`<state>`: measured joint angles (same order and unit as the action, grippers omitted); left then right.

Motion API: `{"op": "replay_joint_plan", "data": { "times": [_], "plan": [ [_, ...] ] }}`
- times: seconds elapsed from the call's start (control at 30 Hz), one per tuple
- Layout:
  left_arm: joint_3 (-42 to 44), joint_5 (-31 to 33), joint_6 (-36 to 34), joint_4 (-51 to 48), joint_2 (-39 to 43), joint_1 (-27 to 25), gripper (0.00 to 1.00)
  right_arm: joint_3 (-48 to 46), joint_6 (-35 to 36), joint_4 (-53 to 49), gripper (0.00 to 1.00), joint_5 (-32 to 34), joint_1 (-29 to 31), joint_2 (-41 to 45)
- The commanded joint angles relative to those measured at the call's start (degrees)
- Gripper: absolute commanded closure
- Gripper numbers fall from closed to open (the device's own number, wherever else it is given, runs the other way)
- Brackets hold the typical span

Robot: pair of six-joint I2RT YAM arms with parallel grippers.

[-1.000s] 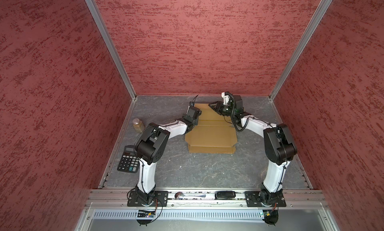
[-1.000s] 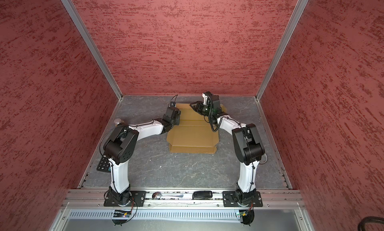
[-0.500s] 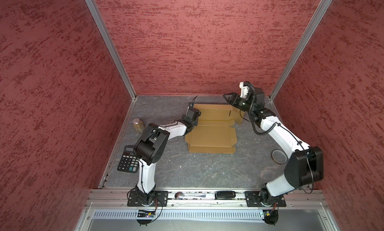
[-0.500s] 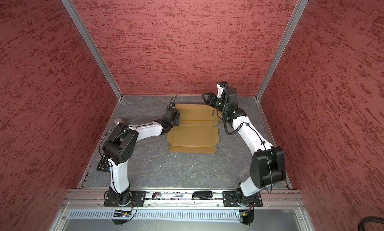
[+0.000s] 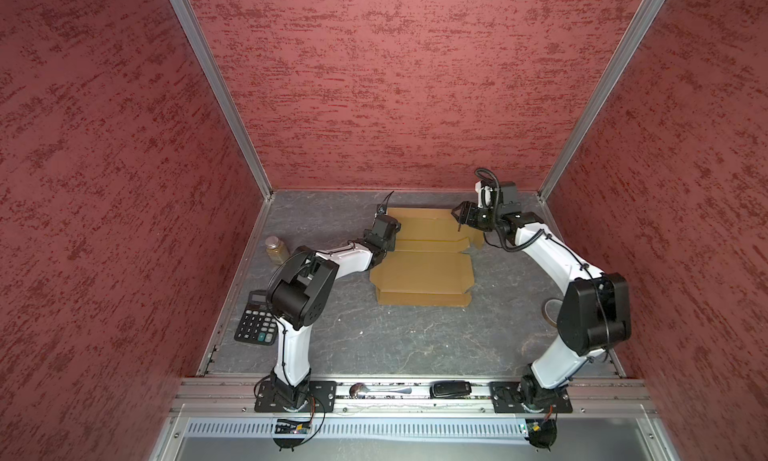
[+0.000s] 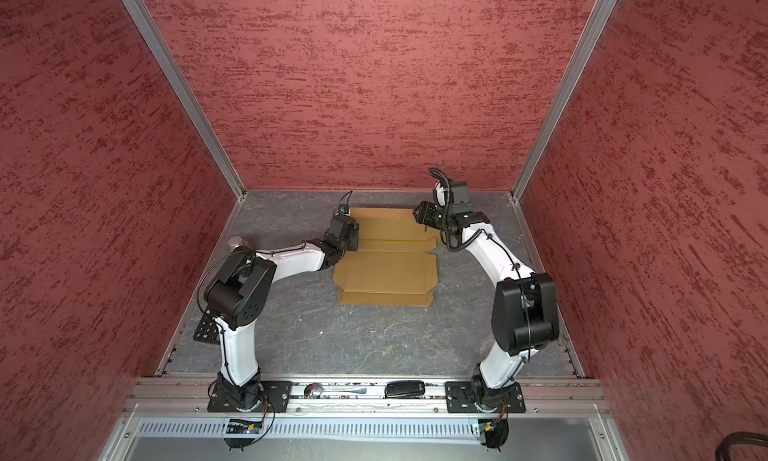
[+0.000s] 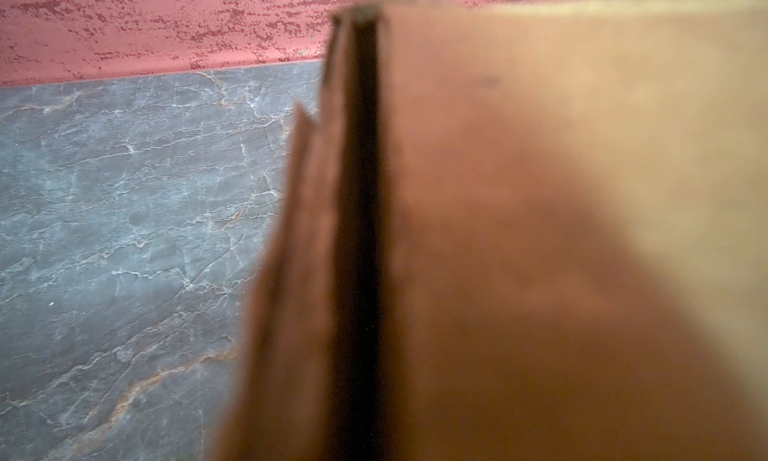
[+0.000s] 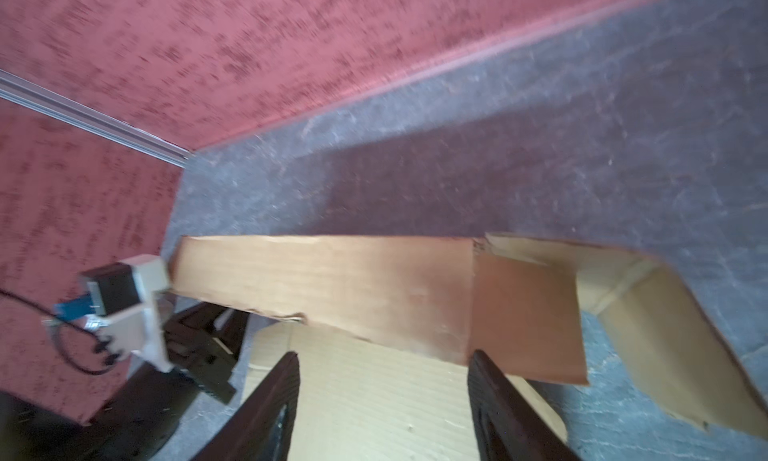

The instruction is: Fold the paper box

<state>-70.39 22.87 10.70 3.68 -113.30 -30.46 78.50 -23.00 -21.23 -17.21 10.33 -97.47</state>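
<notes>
The paper box (image 5: 424, 268) (image 6: 386, 272) is a tan cardboard sheet lying partly folded at the back middle of the floor in both top views. My left gripper (image 5: 384, 232) (image 6: 347, 230) sits at its left edge. In the left wrist view a raised cardboard flap (image 7: 540, 230) fills the frame and hides the fingers; the gripper is shut on it. My right gripper (image 5: 459, 216) (image 6: 419, 219) (image 8: 384, 396) hovers open over the box's far right corner with nothing between its fingers (image 8: 286, 396). Beyond them the back panel (image 8: 332, 280) stands up.
A small jar (image 5: 276, 249) and a black calculator (image 5: 255, 326) lie by the left wall. A tape roll (image 5: 550, 311) shows behind the right arm's elbow. A spoon (image 5: 380, 390) and a black fob (image 5: 451, 388) rest on the front rail.
My right arm has swung out to the right and opened its jaws wider. The left arm has stayed where it was.
</notes>
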Motion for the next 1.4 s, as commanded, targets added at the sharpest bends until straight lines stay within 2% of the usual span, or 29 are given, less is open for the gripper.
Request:
{"op": "replay_joint_plan", "data": {
  "times": [0.0, 0.23, 0.67, 0.83, 1.13, 1.37],
  "plan": [
    [0.52, -0.37, 0.37, -1.90, 0.97, 0.67, 0.90, 2.66, 2.31, -1.78, 0.34, 2.10, -0.49, -0.52],
    [0.43, -0.42, 0.59, -2.02, 0.85, 0.42, 0.90, 2.20, 2.26, -0.80, 0.34, 1.46, -0.88, -2.45],
    [-1.36, -1.08, -0.25, -2.69, 0.43, -0.13, 0.90, 0.96, 0.43, 5.62, 0.38, -5.07, -1.36, -5.08],
    [-1.61, -1.15, -0.41, -2.72, 0.44, -0.45, 0.90, 0.33, -0.17, 7.16, 0.43, -6.71, -1.54, -5.07],
    [-1.60, -1.03, -0.33, -2.95, 0.44, -0.76, 0.91, -0.64, -1.90, 9.51, 0.64, -9.14, -2.08, -4.81],
    [-1.45, -0.75, 0.04, -2.94, 0.62, -0.81, 0.91, -1.20, -3.00, 10.95, 0.68, -10.63, -2.55, -4.75]
  ]
}}
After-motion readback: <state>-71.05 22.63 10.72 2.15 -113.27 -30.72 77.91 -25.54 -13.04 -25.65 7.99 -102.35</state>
